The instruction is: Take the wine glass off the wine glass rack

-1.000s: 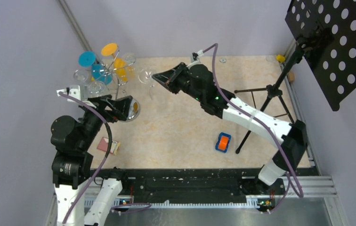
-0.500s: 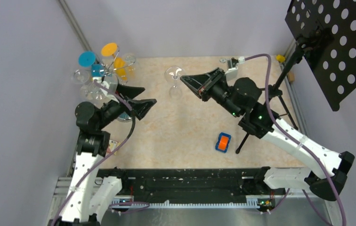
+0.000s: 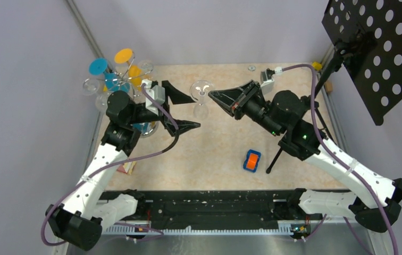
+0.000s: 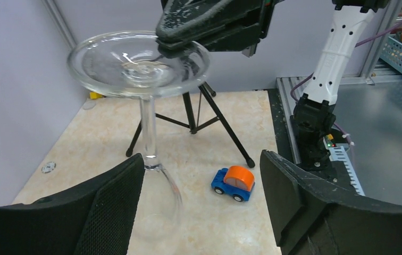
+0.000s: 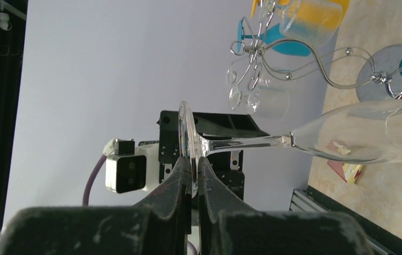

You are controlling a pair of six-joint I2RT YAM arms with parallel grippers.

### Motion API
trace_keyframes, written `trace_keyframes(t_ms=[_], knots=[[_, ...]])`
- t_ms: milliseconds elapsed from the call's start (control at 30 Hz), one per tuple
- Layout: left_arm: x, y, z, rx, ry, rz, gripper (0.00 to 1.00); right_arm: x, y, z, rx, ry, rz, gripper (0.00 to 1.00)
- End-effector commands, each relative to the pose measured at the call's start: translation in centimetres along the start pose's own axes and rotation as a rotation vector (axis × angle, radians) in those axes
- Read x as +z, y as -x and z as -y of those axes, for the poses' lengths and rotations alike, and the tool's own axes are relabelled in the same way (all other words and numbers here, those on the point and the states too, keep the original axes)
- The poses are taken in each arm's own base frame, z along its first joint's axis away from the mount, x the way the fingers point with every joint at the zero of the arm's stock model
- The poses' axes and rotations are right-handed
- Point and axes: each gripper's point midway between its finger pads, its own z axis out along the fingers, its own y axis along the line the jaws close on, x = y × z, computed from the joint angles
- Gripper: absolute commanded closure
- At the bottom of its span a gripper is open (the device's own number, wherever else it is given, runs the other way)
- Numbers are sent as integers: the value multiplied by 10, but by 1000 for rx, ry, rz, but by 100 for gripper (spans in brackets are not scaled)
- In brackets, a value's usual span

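Observation:
A clear wine glass (image 3: 201, 101) hangs upside down, clear of the rack, over the middle back of the table. My right gripper (image 3: 211, 95) is shut on the rim of its round foot (image 5: 185, 135). The stem (image 5: 246, 142) and bowl (image 5: 358, 133) point away from the foot. My left gripper (image 3: 189, 110) is open, with the bowl (image 4: 159, 202) between its fingers, close to the left finger (image 4: 108, 207); I cannot tell if they touch. The silver wire wine glass rack (image 3: 118, 82) stands at the back left and shows in the right wrist view (image 5: 294, 64).
Blue and orange glasses (image 3: 124, 55) and clear ones still hang on the rack. A blue and orange toy car (image 3: 251, 160) lies right of centre. A black tripod stand (image 3: 305, 106) with a perforated panel (image 3: 379, 48) is at the right. A small card (image 3: 127, 167) lies near the left edge.
My right gripper has carried the glass right, away from the rack. My left arm has swung from the rack's base toward the glass, its open fingers now on either side of the bowl.

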Motion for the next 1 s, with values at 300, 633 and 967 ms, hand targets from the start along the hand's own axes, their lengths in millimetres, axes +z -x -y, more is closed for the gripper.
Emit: trace_keyframes(t_ms=[300, 633, 967], knots=[[23, 12, -20, 74, -62, 56, 45, -5, -10, -16, 38, 79, -61, 100], [21, 9, -12, 68, -86, 42, 95, 5, -16, -3, 59, 49, -79, 100], [9, 50, -68, 14, 324, 200, 100, -3, 3, 10, -99, 57, 31, 15]])
